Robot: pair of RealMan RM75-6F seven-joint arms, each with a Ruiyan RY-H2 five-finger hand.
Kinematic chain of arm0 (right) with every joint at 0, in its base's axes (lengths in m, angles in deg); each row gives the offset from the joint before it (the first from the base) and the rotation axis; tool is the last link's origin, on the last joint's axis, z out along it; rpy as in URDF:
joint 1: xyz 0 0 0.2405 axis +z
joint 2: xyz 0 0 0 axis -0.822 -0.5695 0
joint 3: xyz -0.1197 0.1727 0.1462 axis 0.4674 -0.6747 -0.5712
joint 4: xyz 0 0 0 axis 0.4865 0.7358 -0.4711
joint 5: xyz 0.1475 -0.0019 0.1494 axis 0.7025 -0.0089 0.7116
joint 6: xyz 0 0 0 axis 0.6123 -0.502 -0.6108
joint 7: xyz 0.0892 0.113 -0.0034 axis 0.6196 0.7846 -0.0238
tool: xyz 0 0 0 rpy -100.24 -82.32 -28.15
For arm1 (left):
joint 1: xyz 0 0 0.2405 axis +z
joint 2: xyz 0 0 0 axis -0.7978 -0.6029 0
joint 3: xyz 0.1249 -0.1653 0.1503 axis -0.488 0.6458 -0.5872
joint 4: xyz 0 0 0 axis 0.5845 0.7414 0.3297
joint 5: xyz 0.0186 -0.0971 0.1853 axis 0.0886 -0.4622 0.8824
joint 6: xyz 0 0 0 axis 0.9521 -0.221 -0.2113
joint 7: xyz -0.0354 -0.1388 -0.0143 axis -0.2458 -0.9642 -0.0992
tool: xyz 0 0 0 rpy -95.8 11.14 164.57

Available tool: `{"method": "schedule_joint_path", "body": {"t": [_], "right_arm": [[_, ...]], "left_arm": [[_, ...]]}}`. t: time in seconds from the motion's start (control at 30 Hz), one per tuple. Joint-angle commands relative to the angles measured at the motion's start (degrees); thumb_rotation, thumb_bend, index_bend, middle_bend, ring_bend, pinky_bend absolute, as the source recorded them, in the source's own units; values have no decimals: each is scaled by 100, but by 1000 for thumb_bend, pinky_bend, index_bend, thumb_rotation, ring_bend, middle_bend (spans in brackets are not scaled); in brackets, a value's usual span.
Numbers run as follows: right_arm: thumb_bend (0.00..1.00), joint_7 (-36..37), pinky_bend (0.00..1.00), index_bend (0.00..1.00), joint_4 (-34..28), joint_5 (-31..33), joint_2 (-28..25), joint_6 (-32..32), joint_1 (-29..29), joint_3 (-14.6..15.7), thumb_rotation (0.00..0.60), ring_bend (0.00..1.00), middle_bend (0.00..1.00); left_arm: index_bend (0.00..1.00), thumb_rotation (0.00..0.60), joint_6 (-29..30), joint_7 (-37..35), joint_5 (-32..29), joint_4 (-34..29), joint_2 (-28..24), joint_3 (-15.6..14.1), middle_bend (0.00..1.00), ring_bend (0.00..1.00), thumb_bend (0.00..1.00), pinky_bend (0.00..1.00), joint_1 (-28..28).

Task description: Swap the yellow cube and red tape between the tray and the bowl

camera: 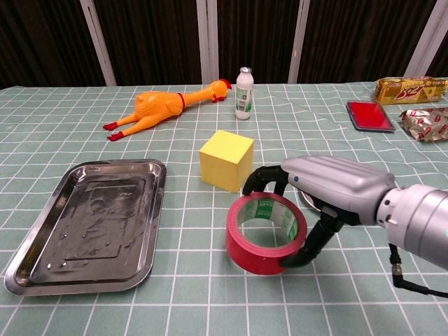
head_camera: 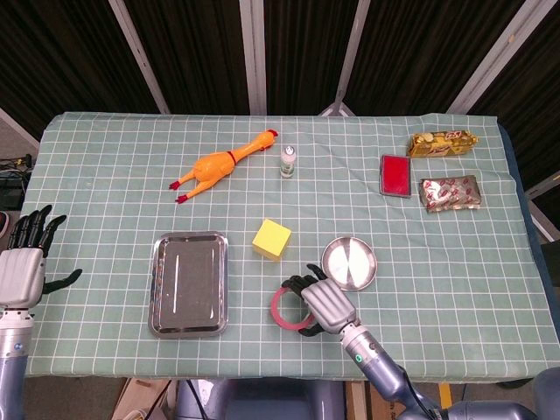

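Fingers of right hand (camera: 329, 189) pinch glossy red tape (camera: 266, 234) ring beside yellow cube (camera: 225, 159).

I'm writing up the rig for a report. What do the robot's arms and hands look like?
Both hands, the right hand and the left hand, have a smooth silver-grey back shell and black fingers. The forearms are grey-blue cylinders; the right wrist carries a small green mark and a thin black cable.

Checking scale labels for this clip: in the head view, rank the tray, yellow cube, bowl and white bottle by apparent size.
Largest to smallest:
1. tray
2. bowl
3. yellow cube
4. white bottle
The bottle lies farther from the camera, so it may look slightly smaller than it is.
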Motion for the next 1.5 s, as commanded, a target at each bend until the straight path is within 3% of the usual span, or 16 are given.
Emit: {"method": "schedule_joint_path", "body": {"t": [0.03,0.23,0.3,0.47,0.57,0.87,1.0,1.2,1.5], "right_arm": [[79,-173,111,351,42,154,135,-30,103,-118,600,387,349],[77,-371,111,342,200,515,429,-95,258,-288,600,366,348],[76,-376,108,288,237,589,502,-105,287,-314,600,316,323],[20,-381,43,44,307,732,604,-157,359,-351,600,92,94],[0,-240,7,0,245,695,587,-158,366,-387,600,5,10],[0,-129,0,0,-295,592,29,26,309,-488,600,0,0],[0,-188,0,0,-355,679,-127,141,363,-696,600,0,0],[0,-231,0,0,86,1551,-53,-186,762,-1190,600,0,0],[0,-328,0,0,1003,2447,437,-465,1331,-1468,600,25,0]], "left_arm": [[143,600,-5,-2,0,6,2,2,0,0,82,0,2],[143,600,8,-52,15,-8,-27,14,0,0,82,0,18],[144,600,2,-66,-3,-2,-29,29,0,0,82,0,22],[144,600,-33,-82,-51,16,-36,58,0,0,83,0,22],[143,600,-35,-77,-61,31,-27,70,0,0,84,0,22],[143,600,-51,-1,-61,25,9,71,0,0,88,0,18],[143,600,-65,58,-54,24,36,63,0,0,88,0,11],[143,600,-97,100,-86,115,109,94,0,0,88,0,-20],[144,600,-104,53,-190,208,130,176,0,0,89,0,-18]]}}
